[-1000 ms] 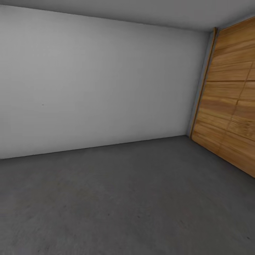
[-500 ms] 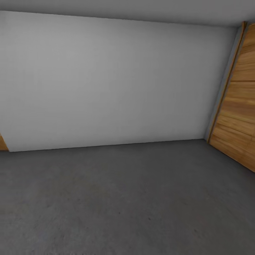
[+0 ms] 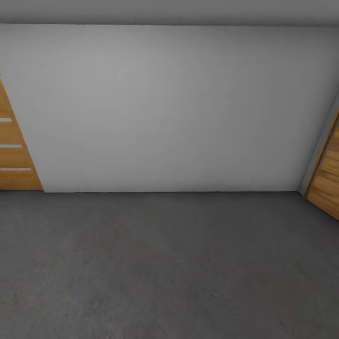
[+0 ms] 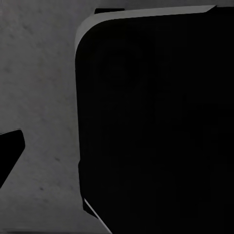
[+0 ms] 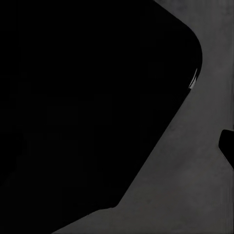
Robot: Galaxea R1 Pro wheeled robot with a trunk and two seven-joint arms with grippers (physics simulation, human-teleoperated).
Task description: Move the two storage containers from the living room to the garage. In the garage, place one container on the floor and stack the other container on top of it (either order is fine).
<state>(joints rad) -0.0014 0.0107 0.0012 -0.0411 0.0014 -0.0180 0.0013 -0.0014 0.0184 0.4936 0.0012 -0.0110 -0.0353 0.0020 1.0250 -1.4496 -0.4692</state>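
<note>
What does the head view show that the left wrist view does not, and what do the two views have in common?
Head view alone: a plain grey-white wall, a strip of ceiling above it, and honey-coloured wood-plank doors at the left edge and the right edge. Left wrist view alone: a large black rounded body close to the camera, and a small dark part at the picture's edge; what they are cannot be told. Both: the dark grey, mottled concrete floor, seen from close up in the wrist view.
</note>
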